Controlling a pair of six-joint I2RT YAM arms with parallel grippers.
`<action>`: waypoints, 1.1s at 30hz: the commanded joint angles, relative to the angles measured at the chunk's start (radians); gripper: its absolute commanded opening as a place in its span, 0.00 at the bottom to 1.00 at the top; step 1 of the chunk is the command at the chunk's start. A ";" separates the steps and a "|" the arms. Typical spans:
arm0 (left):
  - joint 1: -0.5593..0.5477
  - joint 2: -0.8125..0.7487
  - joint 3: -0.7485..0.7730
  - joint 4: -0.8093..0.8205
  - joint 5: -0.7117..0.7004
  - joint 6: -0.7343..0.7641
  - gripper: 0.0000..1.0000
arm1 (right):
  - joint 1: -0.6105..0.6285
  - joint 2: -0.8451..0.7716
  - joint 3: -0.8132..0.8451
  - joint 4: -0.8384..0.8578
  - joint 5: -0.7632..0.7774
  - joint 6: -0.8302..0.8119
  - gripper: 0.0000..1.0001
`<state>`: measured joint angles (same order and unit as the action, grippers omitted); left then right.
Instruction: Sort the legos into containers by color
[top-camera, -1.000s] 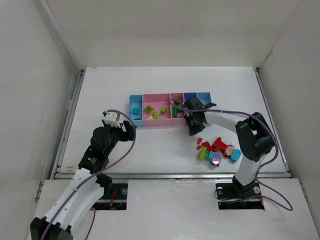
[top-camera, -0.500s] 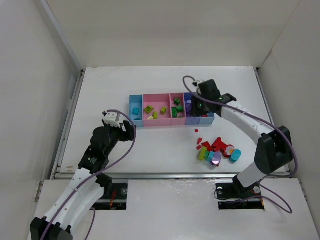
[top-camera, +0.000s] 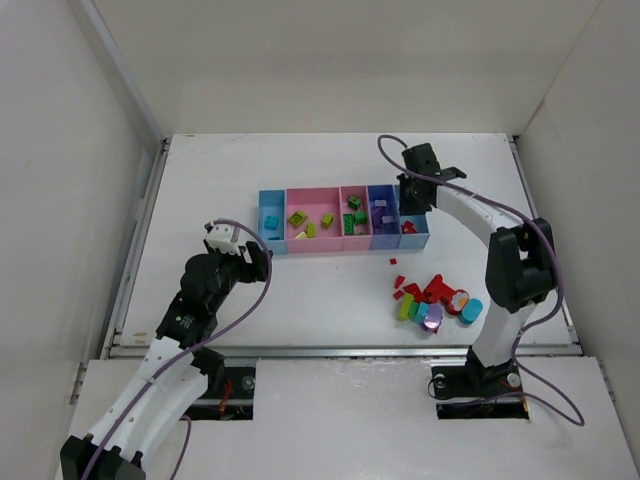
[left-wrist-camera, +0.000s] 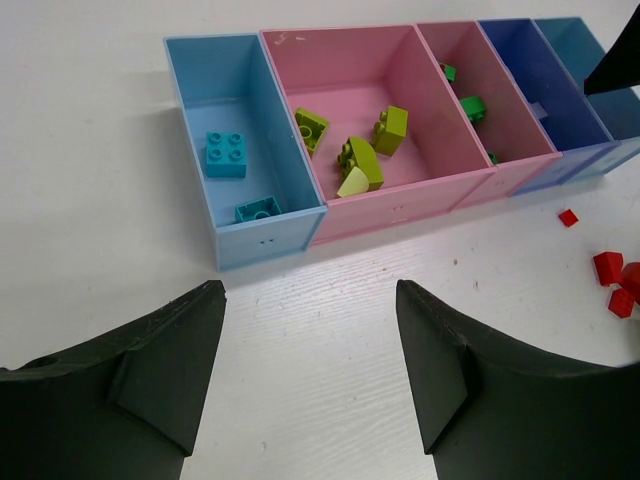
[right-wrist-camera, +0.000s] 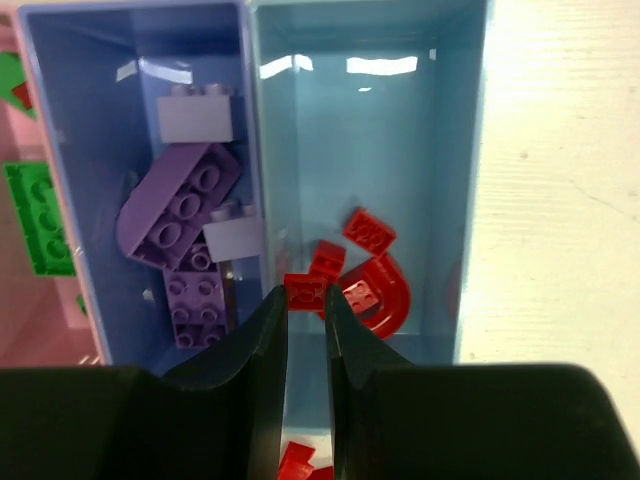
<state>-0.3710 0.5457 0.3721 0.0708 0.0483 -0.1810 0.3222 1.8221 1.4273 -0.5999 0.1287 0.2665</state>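
Legos (top-camera: 436, 303), coloured plastic bricks: some in joined pastel containers (left-wrist-camera: 262, 243), pile unsorted. Left gripper (left-wrist-camera: 308, 330) jaws wide, empty; right gripper (right-wrist-camera: 305, 300) nearly closed, load unclear.

Bright, even overhead light washes the white table (top-camera: 300, 290) around the containers (top-camera: 322, 248), leaving only faint, soft shadows in front of them. Glare streaks the containers' glossy far walls in the right wrist view (dark foreground slightly blurred).
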 joint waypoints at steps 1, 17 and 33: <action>0.003 -0.015 -0.007 0.047 0.002 0.000 0.66 | -0.014 0.022 0.045 -0.023 0.054 0.023 0.00; 0.003 -0.024 -0.007 0.047 0.002 0.000 0.67 | -0.014 -0.084 -0.145 0.066 -0.061 0.171 0.00; 0.003 -0.024 -0.007 0.047 0.002 0.000 0.67 | -0.014 -0.193 -0.097 0.014 0.015 0.079 0.58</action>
<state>-0.3710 0.5381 0.3721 0.0711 0.0486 -0.1810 0.3080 1.7100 1.2804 -0.5873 0.1253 0.3931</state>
